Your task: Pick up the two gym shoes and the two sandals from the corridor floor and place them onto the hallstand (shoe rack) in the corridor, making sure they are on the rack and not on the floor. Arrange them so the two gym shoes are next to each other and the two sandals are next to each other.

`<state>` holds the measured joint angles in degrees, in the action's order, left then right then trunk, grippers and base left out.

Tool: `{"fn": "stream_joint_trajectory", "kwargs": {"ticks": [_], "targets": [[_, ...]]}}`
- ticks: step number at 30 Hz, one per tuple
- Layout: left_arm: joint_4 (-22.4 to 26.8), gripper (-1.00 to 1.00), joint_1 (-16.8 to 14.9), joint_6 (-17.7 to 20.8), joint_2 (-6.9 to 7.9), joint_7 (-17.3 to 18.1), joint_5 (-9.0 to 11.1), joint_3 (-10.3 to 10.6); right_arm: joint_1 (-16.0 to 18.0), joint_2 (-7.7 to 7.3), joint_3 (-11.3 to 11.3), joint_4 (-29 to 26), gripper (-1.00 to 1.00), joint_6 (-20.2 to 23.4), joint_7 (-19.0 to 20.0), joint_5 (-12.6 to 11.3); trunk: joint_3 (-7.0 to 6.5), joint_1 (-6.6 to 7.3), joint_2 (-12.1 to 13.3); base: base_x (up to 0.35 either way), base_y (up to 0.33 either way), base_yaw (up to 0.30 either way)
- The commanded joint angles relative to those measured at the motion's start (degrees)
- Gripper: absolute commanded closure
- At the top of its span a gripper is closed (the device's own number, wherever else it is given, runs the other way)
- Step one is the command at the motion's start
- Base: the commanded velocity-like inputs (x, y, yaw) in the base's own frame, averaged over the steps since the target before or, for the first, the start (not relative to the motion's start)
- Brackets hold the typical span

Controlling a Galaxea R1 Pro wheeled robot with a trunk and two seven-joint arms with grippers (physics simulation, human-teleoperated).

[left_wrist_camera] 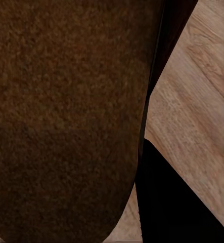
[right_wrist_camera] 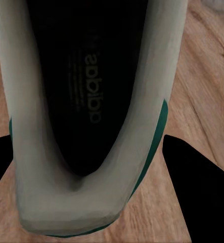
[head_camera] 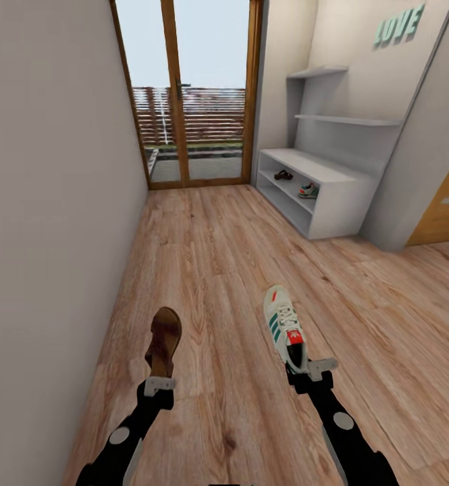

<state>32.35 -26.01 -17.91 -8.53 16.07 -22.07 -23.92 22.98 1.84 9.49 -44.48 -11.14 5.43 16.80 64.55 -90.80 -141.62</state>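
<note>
A: Brown leather and white canvas, one in each arm. The left gripper (head_camera: pixel 159 385) is at the heel of a sandal (head_camera: pixel 164 341), and the right gripper (head_camera: pixel 312 371) is at the heel of a gym shoe (head_camera: pixel 285 327). Both stick forward over the floor (head_camera: pixel 210 270).

B: Are the fingers really closed on them?

A: On the right, I judge yes: in the right wrist view the shoe's heel (right_wrist_camera: pixel 76 202) sits between two dark fingers (right_wrist_camera: pixel 200 187), close on both sides. On the left I cannot tell; the left wrist view gives the brown footbed (left_wrist_camera: pixel 61 121) very near and one dark finger (left_wrist_camera: pixel 177 202) beside it, not the contact.

B: What may go wrong?

A: Each is held only at the heel, so the long toe end hangs forward. During the drive it may turn or slip out and fall on the floor. Also the toes may hit the rack (head_camera: pixel 332 196) edge if the arms come in low.

B: And the rack?

A: Far ahead at the right wall. On its upper open shelf already lie a second sandal (head_camera: pixel 283 175) and a second gym shoe (head_camera: pixel 308 191), a little apart. The bench top and the two upper shelves carry nothing.
</note>
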Motion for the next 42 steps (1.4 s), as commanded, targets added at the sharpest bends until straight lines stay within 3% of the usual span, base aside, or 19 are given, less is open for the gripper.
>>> {"fn": "stream_joint_trajectory", "kwargs": {"ticks": [1,7,12,15,20,24,42], "targets": [[0.03,1.00,0.14,-0.25,-0.08,0.39,-0.61,-0.51,-0.12,0.04,0.45,-0.01,1.00,-0.26,0.46,0.46,-0.05,0.01,-0.02,0.000,0.000,-0.098],[0.88,1.00,2.94,-0.33,-0.01,0.37,-0.53,-0.59,-4.21,-0.36,0.51,-0.06,1.00,-0.92,0.39,0.42,-0.58,0.01,-0.02,0.000,0.000,-0.086],[3.32,1.00,5.35,-0.34,-0.01,0.38,-0.52,-0.60,-7.99,-0.42,0.85,-0.02,1.00,-5.15,0.31,0.35,-1.02,0.01,-0.02,0.000,0.000,-0.024],[4.53,1.00,6.25,-0.33,-0.05,0.37,-0.52,-0.60,-9.33,-0.43,2.45,0.00,1.00,-7.19,0.32,0.34,-1.28,0.01,-0.02,0.000,0.000,-0.006],[5.31,1.00,6.98,-0.29,-0.08,0.37,-0.52,-0.60,-10.34,-0.37,8.51,0.24,1.00,-8.69,0.51,0.37,-1.66,0.01,-0.02,0.015,0.000,-0.002],[4.88,1.00,7.23,-0.36,-0.08,0.37,-0.52,-0.67,-10.48,-0.34,11.15,5.58,1.00,-8.95,0.41,0.37,-1.73,0.01,-0.02,0.241,0.000,0.000],[4.35,1.00,7.29,-0.35,-0.08,0.37,-0.52,-0.63,-10.50,-0.03,11.45,7.50,1.00,-8.98,0.38,0.37,-1.57,0.01,-0.02,0.335,-0.004,0.000]]}}
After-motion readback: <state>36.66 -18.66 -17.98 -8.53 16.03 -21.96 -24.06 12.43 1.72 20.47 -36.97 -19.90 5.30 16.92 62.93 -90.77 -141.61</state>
